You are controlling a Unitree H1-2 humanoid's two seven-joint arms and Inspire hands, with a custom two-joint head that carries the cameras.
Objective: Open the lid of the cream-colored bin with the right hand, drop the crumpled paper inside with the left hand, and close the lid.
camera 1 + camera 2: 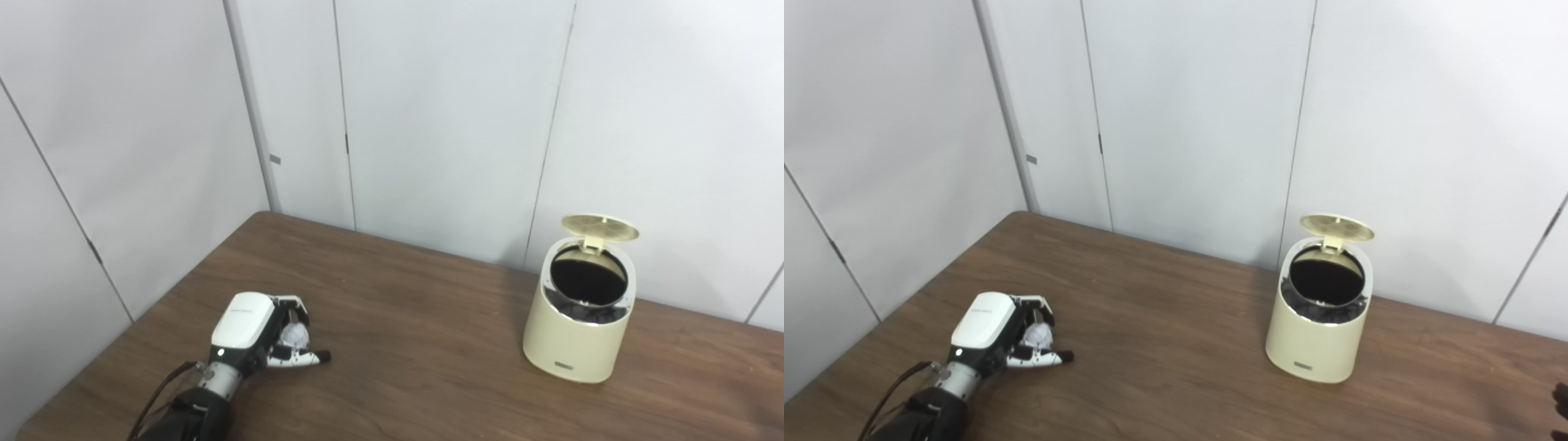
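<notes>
My left robot hand (260, 334) rests low on the brown wooden surface (404, 343), near its left edge, with the fingers curled around the crumpled paper (295, 335). The white ball of paper shows between the fingers and the thumb, so the grasp is closed on it. Well apart, toward the right side of the surface, stands the cream-colored bin (579, 321). Its round lid (600, 226) is flipped up at the back, and the dark opening with a black liner faces me. At the lower right corner of the right eye view, a dark bit of my right robot hand (1560, 407) just shows; I cannot tell whether it is released or clenched.
</notes>
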